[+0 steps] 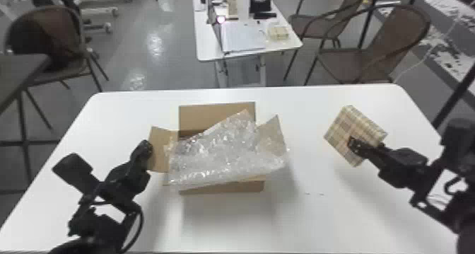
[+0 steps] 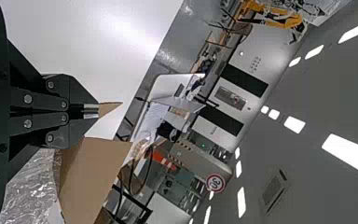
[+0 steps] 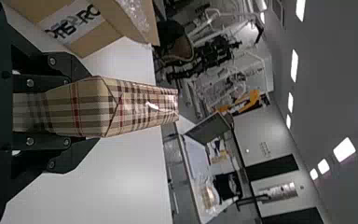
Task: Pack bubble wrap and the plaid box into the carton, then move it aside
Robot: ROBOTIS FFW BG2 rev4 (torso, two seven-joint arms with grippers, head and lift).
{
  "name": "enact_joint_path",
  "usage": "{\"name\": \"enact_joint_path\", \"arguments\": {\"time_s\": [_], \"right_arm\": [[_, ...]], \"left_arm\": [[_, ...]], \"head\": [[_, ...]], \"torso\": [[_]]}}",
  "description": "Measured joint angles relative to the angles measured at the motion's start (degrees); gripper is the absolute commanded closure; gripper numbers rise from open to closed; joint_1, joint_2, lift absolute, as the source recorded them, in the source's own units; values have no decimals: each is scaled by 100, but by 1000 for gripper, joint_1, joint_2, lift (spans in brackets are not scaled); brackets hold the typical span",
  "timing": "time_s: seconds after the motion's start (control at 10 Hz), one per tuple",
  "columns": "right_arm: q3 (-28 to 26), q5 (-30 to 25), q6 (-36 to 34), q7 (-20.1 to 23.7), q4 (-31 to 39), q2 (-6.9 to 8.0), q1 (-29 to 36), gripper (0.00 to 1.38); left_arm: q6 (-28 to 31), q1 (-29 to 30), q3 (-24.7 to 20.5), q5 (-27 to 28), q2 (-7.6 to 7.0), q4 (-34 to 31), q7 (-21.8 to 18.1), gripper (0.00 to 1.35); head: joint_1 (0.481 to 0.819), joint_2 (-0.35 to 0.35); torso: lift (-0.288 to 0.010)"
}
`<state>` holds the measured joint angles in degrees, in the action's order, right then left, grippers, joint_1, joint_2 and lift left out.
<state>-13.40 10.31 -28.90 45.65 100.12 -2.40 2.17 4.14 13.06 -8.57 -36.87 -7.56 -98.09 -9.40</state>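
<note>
The open carton [image 1: 222, 186] stands mid-table with its flaps spread. Bubble wrap [image 1: 226, 154] lies loosely across its opening, overhanging the right and front sides. At the carton's left side is my left gripper [image 1: 146, 148]; in the left wrist view this gripper [image 2: 98, 111] is shut on a side flap [image 2: 110, 108], whose tip pokes out past the fingers. To the right of the carton, my right gripper [image 1: 353, 143] holds the plaid box [image 1: 344, 124] tilted above the table. In the right wrist view the plaid box [image 3: 140, 105] is clamped between the fingers of the right gripper [image 3: 91, 107].
The white table [image 1: 311, 218] has free room in front of the carton and between it and the plaid box. Beyond its far edge stand a second table [image 1: 208, 53] with items on it and brown chairs [image 1: 371, 62]. Another chair [image 1: 42, 41] is at the back left.
</note>
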Motion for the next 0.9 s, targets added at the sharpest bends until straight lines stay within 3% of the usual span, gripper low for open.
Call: {"name": "enact_joint_path", "arguments": {"time_s": [0.1,0.2,0.5,0.6,0.7,0.9], "right_arm": [[41,29,-600,472,214,-211,-300,1050],[54,-51,-1103,967,394,-274,-573,1050],[66,-594,-2239,2533,972,-256,-1276,1050],[208,-686,-2486,2908,1012,-319,-1478,1050],[561,-606,-2568,3181,822,-428,-1687,1050],[1337,-169,-2440,3248,113,-645,-2068,1050]], "left_arm": [[16,-39,21,9,0,20,0,1213],[30,-62,35,12,0,38,0,1213],[114,-116,49,43,0,60,0,1213],[138,-131,53,47,-5,62,0,1213],[153,-147,59,48,-8,62,0,1213],[158,-238,142,40,-16,82,-19,1213]], "head": [[695,126],[695,130],[695,168],[695,180],[695,193],[695,243]], "torso": [[-102],[-102],[-102],[-102],[-102],[-102]]}}
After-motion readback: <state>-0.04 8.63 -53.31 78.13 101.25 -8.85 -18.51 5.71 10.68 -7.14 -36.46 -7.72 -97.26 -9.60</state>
